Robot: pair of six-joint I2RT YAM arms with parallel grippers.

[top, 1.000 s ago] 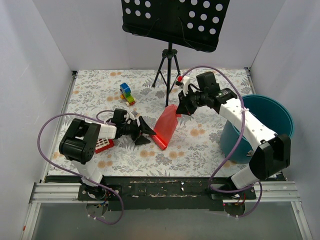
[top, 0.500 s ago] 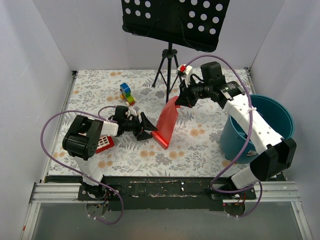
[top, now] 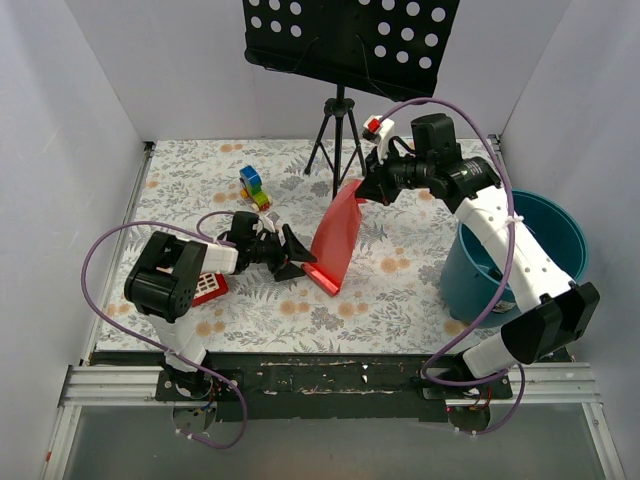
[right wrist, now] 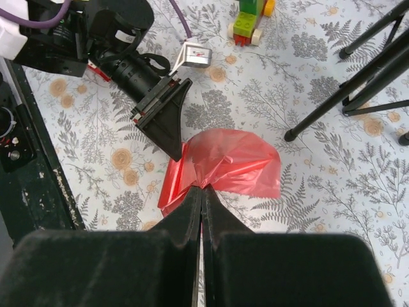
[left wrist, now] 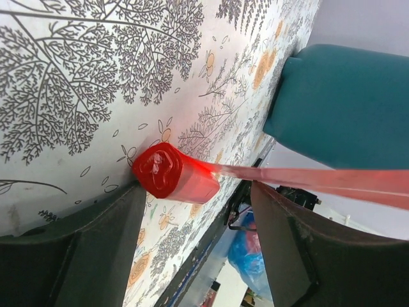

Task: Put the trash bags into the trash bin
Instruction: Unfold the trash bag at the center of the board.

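While right gripper (top: 361,190) pinches top edge of trash bag (top: 335,235), fingers fully closed, rolled lower end rests on table (top: 400,290) between wide-spread fingers of left gripper (top: 297,262); trash bin (top: 466,282) well apart.

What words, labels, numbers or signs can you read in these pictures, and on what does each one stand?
No text can be read in any view.
Too blurred to read: marks on the small grey tag.
No lettering shows on the red bag, the blue bin or the black stand.
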